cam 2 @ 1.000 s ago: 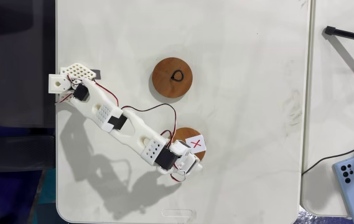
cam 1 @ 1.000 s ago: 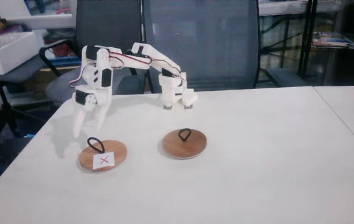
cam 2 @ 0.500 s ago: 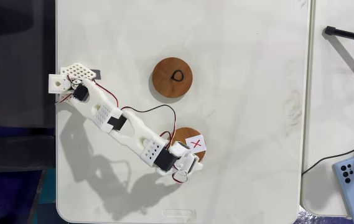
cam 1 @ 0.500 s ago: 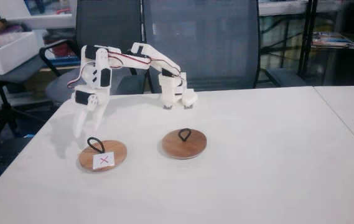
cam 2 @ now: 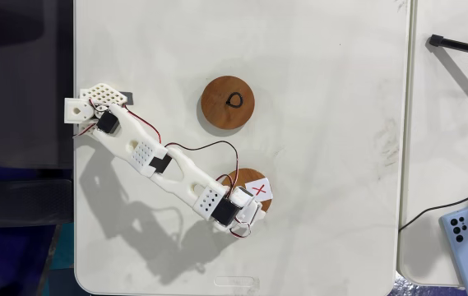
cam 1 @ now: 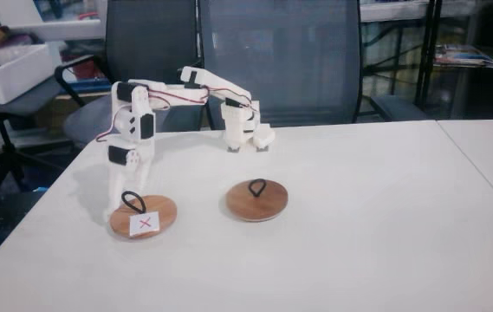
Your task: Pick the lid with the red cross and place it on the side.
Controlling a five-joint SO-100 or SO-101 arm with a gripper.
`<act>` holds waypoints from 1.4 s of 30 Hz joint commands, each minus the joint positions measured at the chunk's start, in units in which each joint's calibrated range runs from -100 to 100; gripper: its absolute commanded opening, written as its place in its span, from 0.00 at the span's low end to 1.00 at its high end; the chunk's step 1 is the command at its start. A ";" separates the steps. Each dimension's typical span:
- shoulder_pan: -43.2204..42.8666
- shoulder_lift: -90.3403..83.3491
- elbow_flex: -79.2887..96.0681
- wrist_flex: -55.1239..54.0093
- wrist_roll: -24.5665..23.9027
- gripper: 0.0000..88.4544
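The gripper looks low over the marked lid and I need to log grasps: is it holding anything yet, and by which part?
Cannot be told. The gripper is down at the black loop handle of the lid with the red cross, which lies flat on the table.

The arm (cam 2: 164, 164) is white printed plastic throughout, built of blocky links with black servo bodies (cam 1: 145, 124) showing at the joints. Thin red and dark wires (cam 2: 209, 146) loop between segments. Some link faces and the base plate (cam 2: 102, 94) are perforated with small holes.
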 commanded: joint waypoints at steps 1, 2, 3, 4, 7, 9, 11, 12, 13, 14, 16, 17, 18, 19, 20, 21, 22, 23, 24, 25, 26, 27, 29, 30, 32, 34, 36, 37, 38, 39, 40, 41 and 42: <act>-0.38 -0.55 -0.53 0.08 -0.12 0.27; -0.38 -0.55 -0.53 0.08 -0.12 0.27; -0.38 -0.55 -0.53 0.08 -0.17 0.27; -0.38 -0.55 -0.53 0.08 -0.32 0.26; -0.38 -0.38 -0.53 0.08 -0.66 0.20; -0.38 -0.46 -0.62 0.08 -0.80 0.16; -0.45 -0.63 -0.62 0.08 -0.80 0.15; -0.45 -0.72 -0.62 0.08 -0.80 0.15; -0.45 -0.72 -0.62 0.08 -0.80 0.15; -0.45 -0.72 -0.62 0.08 -0.75 0.15; -0.53 -0.80 -0.62 0.08 -0.75 0.15; -0.68 -0.80 -0.62 0.08 -0.71 0.15; -1.13 -0.72 -0.62 0.08 -0.66 0.14; -1.65 -0.46 -0.62 0.08 -0.56 0.14; -2.25 -0.38 -0.62 0.08 -0.51 0.14; -2.63 -0.38 -0.62 0.08 -0.61 0.14; -3.08 -0.63 -0.62 0.08 -0.66 0.14; -3.53 -0.72 -0.62 0.08 -0.66 0.14; -3.98 -0.72 -0.62 0.08 -0.71 0.14; -4.43 -0.63 -0.62 0.08 -0.71 0.14; -4.80 -0.55 -0.62 0.08 -0.71 0.14; -4.95 -0.55 -0.62 0.08 -0.71 0.14; -4.95 -0.80 -0.62 0.08 -0.71 0.14; -4.95 -0.80 -0.62 0.08 -0.71 0.14; -4.88 -0.89 -0.62 0.08 -0.71 0.14; -4.58 -0.97 -0.62 0.08 -0.71 0.14; -4.50 -1.23 -0.62 0.08 -0.71 0.14; -4.50 -1.23 -0.62 0.08 -0.71 0.14; -4.50 -1.23 -0.53 0.08 -0.71 0.14; -4.50 -1.14 -0.53 0.08 -0.75 0.14; -4.43 -1.23 -0.53 0.08 -0.75 0.14; -4.43 -1.31 -0.53 0.08 -0.75 0.14; -4.35 -1.31 -0.53 0.08 -0.75 0.14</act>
